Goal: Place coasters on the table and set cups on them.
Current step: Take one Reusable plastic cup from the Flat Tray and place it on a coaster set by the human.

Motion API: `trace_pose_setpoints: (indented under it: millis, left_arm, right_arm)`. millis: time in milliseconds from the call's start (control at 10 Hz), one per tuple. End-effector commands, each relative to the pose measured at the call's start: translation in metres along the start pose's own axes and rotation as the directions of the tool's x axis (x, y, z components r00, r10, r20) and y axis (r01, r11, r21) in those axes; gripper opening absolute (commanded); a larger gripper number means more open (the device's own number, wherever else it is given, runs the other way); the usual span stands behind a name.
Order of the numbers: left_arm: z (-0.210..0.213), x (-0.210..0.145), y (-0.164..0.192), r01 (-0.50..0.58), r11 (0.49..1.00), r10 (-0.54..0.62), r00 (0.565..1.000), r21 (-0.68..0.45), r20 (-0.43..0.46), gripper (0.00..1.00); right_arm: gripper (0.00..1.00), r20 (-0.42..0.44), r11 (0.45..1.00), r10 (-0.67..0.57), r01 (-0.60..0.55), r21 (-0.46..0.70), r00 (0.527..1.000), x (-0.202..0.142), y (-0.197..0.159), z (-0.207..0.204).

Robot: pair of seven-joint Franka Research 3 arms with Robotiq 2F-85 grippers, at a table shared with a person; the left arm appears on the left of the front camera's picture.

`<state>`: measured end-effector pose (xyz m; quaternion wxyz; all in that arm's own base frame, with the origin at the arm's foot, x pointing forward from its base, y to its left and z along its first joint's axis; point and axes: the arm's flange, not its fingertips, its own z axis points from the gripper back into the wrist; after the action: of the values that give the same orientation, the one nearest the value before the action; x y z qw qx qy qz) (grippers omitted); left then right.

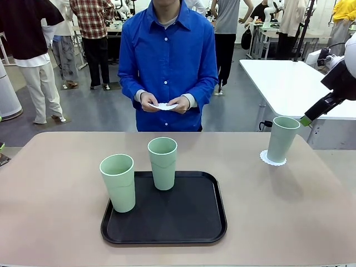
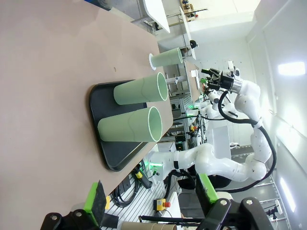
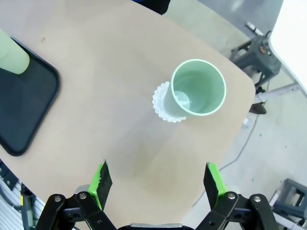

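One mint-green cup (image 1: 282,139) stands on a white lacy coaster (image 1: 272,159) at the table's (image 1: 55,183) right side. From above, that cup (image 3: 197,91) and its coaster (image 3: 160,103) sit well clear of my open right gripper (image 3: 158,179). My right gripper (image 1: 306,118) hangs just right of that cup's rim. Two more cups (image 1: 118,182) (image 1: 162,163) stand on the black tray (image 1: 194,228). The person's hands hold another coaster (image 1: 163,105) at the far edge. My left gripper (image 2: 151,191) is open and empty, back from the tray cups (image 2: 136,125) (image 2: 141,90).
A white table (image 1: 289,78) stands beyond the right corner. The table's rounded right edge (image 3: 240,139) runs close to the placed cup. Bare tabletop lies left of the tray and between the tray and the right cup. People stand in the background.
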<state>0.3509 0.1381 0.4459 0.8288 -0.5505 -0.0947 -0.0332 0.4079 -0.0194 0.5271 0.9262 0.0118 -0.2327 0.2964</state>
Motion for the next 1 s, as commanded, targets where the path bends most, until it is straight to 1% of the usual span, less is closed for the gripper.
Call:
trace_pose_setpoints:
  millis: [0, 100, 200, 300, 400, 500, 600, 700, 800, 900]
  left_arm:
    - [0.001, -0.001, -0.001, 0.007, 1.000, -0.007, 1.000, -0.010, 0.005, 1.00]
    - [0.001, -0.001, -0.001, 0.007, 1.000, -0.007, 1.000, -0.010, 0.005, 1.00]
    - [0.001, -0.001, -0.001, 0.007, 1.000, -0.007, 1.000, -0.010, 0.005, 1.00]
    - [0.001, -0.001, -0.001, 0.007, 1.000, -0.007, 1.000, -0.010, 0.005, 1.00]
    - [0.001, -0.001, -0.001, 0.007, 1.000, -0.007, 1.000, -0.010, 0.005, 1.00]
    - [0.001, -0.001, -0.001, 0.007, 1.000, -0.007, 1.000, -0.010, 0.005, 1.00]
    - [0.001, -0.001, -0.001, 0.007, 1.000, -0.007, 1.000, -0.010, 0.005, 1.00]
    - [0.001, -0.001, -0.001, 0.007, 1.000, -0.007, 1.000, -0.010, 0.005, 1.00]
    - [0.001, -0.001, -0.001, 0.007, 1.000, -0.007, 1.000, -0.010, 0.005, 1.00]
    - [0.001, -0.001, -0.001, 0.007, 1.000, -0.007, 1.000, -0.010, 0.005, 1.00]
  right_arm:
    - [1.00, -0.115, 0.995, -0.102, 0.099, -0.028, 0.988, -0.029, -0.006, 0.016]
    - [1.00, -0.213, 0.982, -0.191, 0.189, -0.030, 0.958, -0.056, -0.011, 0.022]
    - [1.00, -0.294, 0.975, -0.218, 0.220, -0.026, 0.931, -0.080, -0.013, 0.015]
    - [1.00, -0.354, 0.969, -0.241, 0.247, -0.029, 0.904, -0.099, -0.016, 0.005]
    - [1.00, -0.323, 0.970, -0.232, 0.242, -0.008, 0.918, -0.111, -0.012, 0.001]
    - [1.00, -0.291, 0.978, -0.205, 0.204, -0.033, 0.934, -0.088, -0.023, 0.010]
    - [1.00, -0.291, 0.978, -0.205, 0.204, -0.033, 0.934, -0.088, -0.023, 0.010]
    - [1.00, -0.335, 0.972, -0.226, 0.234, -0.016, 0.915, -0.111, -0.022, 0.004]
    - [1.00, -0.270, 0.916, -0.238, 0.308, 0.258, 0.933, -0.121, -0.047, 0.013]
    - [1.00, -0.221, 0.832, -0.291, 0.360, 0.422, 0.931, -0.132, -0.069, 0.020]
